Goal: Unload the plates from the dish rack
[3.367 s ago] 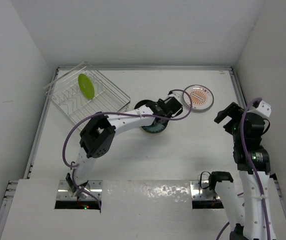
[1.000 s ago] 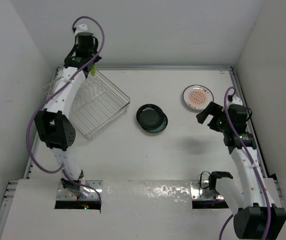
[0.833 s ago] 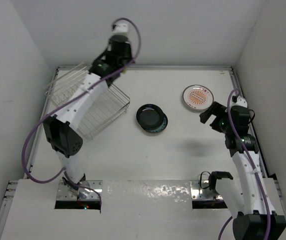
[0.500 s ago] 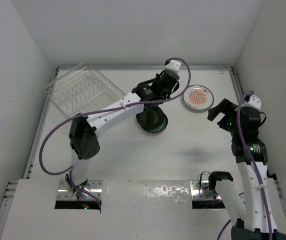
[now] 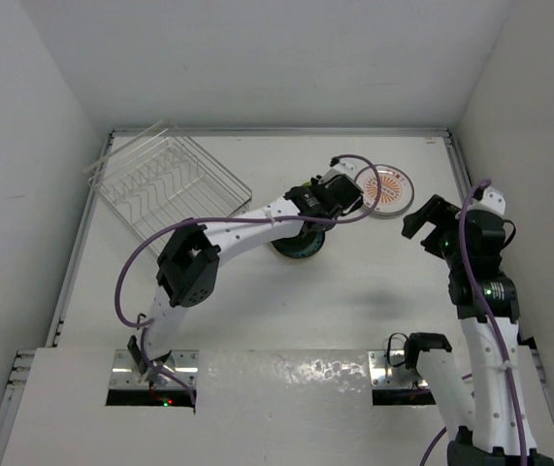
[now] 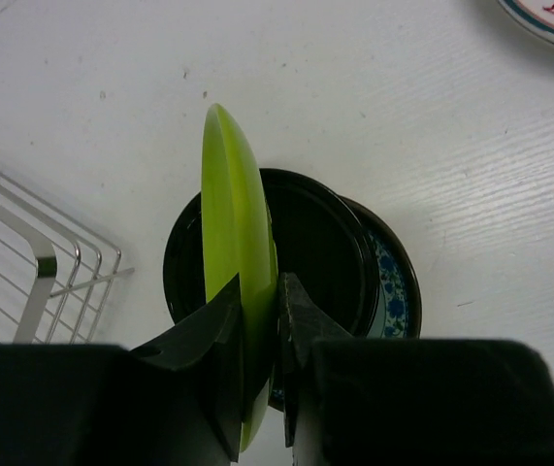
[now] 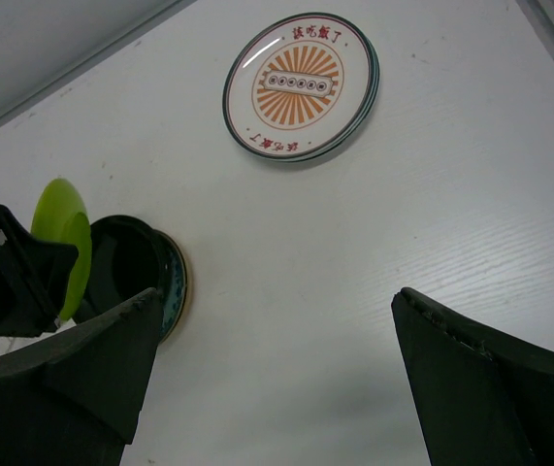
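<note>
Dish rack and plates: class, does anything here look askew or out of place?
The dish rack sits skewed to the edges of the table. The dark plate lies off-centre on the blue-patterned plate beneath. The lime green plate stands on edge only because the left gripper clamps it. Nothing looks spilled or broken.

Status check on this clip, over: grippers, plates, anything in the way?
Left gripper shut on lime green plate, on edge over the dark plate stack. Right gripper open, empty. Dish rack shows no plates. Nothing blocking.
</note>
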`<state>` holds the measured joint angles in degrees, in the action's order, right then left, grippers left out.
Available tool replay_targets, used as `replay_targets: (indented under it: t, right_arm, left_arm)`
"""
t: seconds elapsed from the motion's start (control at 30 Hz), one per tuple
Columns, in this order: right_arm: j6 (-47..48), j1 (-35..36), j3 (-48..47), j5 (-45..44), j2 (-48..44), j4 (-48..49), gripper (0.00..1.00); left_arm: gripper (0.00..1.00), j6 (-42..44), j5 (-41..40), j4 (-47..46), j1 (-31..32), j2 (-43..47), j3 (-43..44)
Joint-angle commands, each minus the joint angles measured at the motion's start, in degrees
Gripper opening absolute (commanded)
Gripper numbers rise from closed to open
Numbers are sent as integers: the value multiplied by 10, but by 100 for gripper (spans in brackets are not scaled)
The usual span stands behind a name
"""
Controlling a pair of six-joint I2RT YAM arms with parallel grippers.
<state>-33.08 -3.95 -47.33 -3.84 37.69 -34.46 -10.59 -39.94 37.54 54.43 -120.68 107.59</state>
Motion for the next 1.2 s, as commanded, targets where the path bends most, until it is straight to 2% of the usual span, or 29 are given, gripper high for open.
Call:
replay_targets:
  t: [0.0, 0.27, 0.4, 0.57, 0.63, 0.73, 0.87, 1.17]
  right_arm:
    - [1, -1, 7, 15, 9, 26, 99]
    - [3, -1, 22, 26, 14, 38, 99]
    - [5, -1, 21, 26, 13, 37, 99]
    - [6, -1, 13, 26, 13, 34, 99]
    - [8, -1, 10, 24, 12, 33, 99]
    - [8, -1, 9, 25, 11, 33, 99]
    - [8, -1, 10, 25, 12, 33, 99]
    - [9, -1, 22, 32, 20, 43, 99]
  left_arm:
    - [14, -3, -29, -20, 1, -1, -2]
    - [15, -1, -46, -19, 2, -17, -1]
    - [22, -5, -48, -19, 2, -23, -5]
    - [23, -10, -48, -19, 2, -25, -11]
    - [29, -15, -43, -20, 2, -21, -14]
    - [51, -15, -33, -32, 2, -10, -26]
    - [67, -18, -29, -30, 2, -5, -31]
    - [76, -42, -57, -54, -8, 37, -65]
